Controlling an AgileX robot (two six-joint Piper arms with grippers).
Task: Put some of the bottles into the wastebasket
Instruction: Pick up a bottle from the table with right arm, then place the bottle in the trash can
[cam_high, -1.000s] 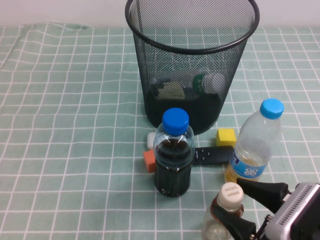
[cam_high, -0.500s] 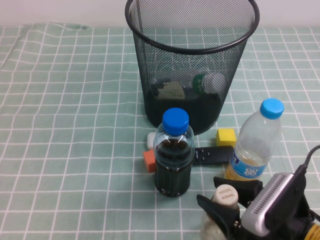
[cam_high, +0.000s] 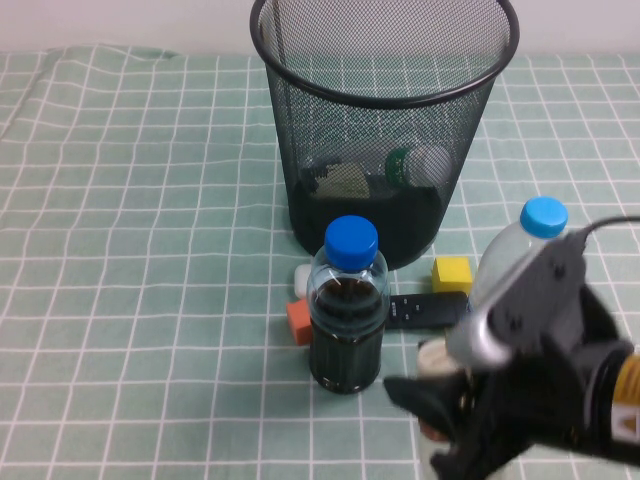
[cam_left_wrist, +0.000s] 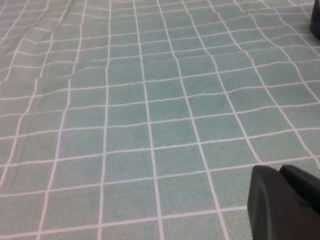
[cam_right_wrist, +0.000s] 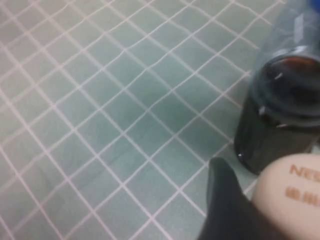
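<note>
Two claws appear. The left claw shows only in its own wrist view, as a dark shape low over bare checked cloth; whether it is wide or narrow cannot be told.

On the table, reading left to right in the high view:

- A small white piece and an orange block lie at 9 to 10 o'clock of the dark bottle, just beside it.
- The dark bottle, blue-capped, stands upright at centre.
- The wastebasket stands at 12 o'clock of the dark bottle, close behind it. The squarish bottle, with white cap and green label, lies on its side on the basket floor and shows through the mesh.
- A black remote lies at 3 o'clock of the dark bottle, with a yellow cube just past it at 2 o'clock.
- The small bottle, cream-capped, sits at 4 o'clock of the dark bottle, near it. Only its cap and a little of the brown neck band show.
- The right claw is narrowed on the small bottle. One dark finger reaches toward 9 o'clock just under the cap, and the right wrist view shows that finger against the cap's side. The bottle's body is hidden by the arm.
- The tall bottle, blue-capped, stands at 1 o'clock of the right claw and is partly covered by the arm.
</note>
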